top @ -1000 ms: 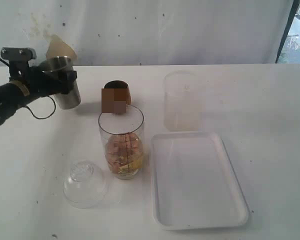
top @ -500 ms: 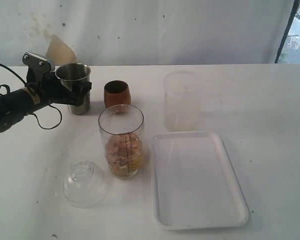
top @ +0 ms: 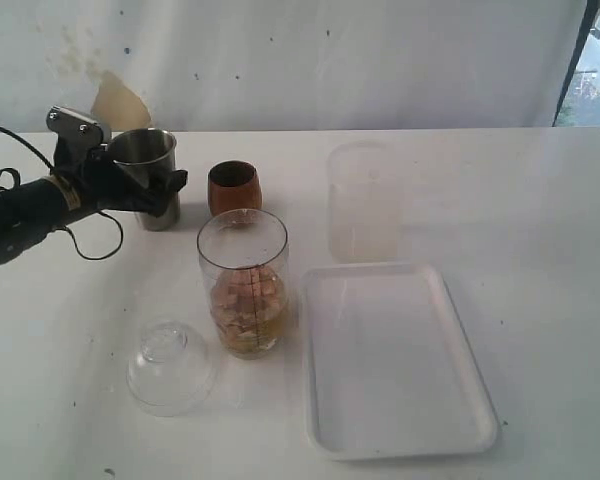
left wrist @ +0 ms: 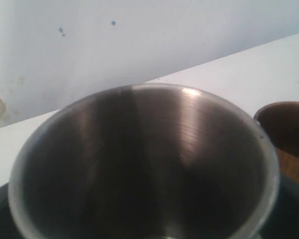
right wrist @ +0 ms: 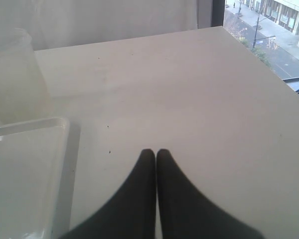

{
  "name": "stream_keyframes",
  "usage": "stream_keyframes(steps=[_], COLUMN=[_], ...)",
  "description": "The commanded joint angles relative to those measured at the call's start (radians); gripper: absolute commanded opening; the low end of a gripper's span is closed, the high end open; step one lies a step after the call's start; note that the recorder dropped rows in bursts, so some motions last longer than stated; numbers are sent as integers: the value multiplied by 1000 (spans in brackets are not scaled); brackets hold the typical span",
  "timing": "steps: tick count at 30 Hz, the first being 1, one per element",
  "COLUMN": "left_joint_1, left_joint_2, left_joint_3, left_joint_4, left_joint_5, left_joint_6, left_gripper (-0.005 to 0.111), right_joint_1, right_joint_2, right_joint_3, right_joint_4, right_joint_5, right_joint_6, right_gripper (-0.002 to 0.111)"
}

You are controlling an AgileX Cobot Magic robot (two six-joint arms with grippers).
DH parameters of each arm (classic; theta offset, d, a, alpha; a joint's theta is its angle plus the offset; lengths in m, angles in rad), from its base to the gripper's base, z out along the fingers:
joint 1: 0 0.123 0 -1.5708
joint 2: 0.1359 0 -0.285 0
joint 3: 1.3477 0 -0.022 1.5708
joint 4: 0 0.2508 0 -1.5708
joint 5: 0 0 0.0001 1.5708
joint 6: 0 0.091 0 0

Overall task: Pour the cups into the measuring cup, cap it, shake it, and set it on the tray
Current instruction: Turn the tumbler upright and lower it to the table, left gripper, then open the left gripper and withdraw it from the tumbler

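Note:
The steel tumbler [top: 150,165] stands upright on the table at the back left and looks empty in the left wrist view [left wrist: 139,159]. My left gripper [top: 154,187] has its jaws on either side of the tumbler, open, the near finger just off its wall. Right of the tumbler stands the dark-brown wooden cup [top: 233,187] [left wrist: 286,129]. The measuring cup [top: 244,285] is in the middle with brownish-yellow contents at its bottom. The clear dome cap [top: 168,368] lies on the table in front of it to the left. The white tray [top: 395,360] lies to the right. My right gripper [right wrist: 156,152] is shut and holds nothing.
A frosted translucent cup [top: 362,200] [right wrist: 15,74] stands behind the tray [right wrist: 25,164]. A black cable [top: 92,245] loops from the left arm onto the table. The table's right edge [right wrist: 269,69] runs beside a window.
The left gripper swung the lifted, tilted tumbler right, turned it upright and set it down beside the wooden cup. Its jaws have since spread a little. The right gripper stayed shut.

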Motion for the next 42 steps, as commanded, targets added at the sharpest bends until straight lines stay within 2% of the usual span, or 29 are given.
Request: stream_keyframes(steps=[1,12,15,17,22,26,29,30,32,35,37,38,42], left_joint_1=[1,1,1,1,1,1,-1,-1,-1,-1,-1,-1,-3], left_joint_2=[-16,-125,-191,-233,-372,-448,-538,-558,-600,-678,-734,-761,-856], left_joint_3=[16,202,298,360,461,477,477,477,477,477,477,477,446], left_joint_4=[-18,-25,-103,-183,-167,-166,-167,-172,-165,-91,-7,43,110], left_joint_5=[21,-52,-59,-123,-155,-154,-42,-12,50,125,138,138,207], left_joint_6=[-32,-23,-23,24,35,85,44,26,7,-55,-87,-85,-202], left_gripper=[94,94,94,94,94,94,94,91,79,43,8,1,0], right_joint_1=[0,0,0,0,0,0,0,0,0,0,0,0,0], right_joint_2=[0,0,0,0,0,0,0,0,0,0,0,0,0], right_joint_3=[-1,-1,-1,-1,-1,-1,-1,-1,-1,-1,-1,-1,-1], right_joint_4=[0,0,0,0,0,0,0,0,0,0,0,0,0], right_joint_5=[-4,-4,-4,-4,-4,-4,-4,-4,-4,-4,-4,-4,-4], right_joint_6=[5,5,5,5,28,23,23,23,23,23,23,23,23], right_gripper=[0,0,0,0,0,0,0,0,0,0,0,0,0])
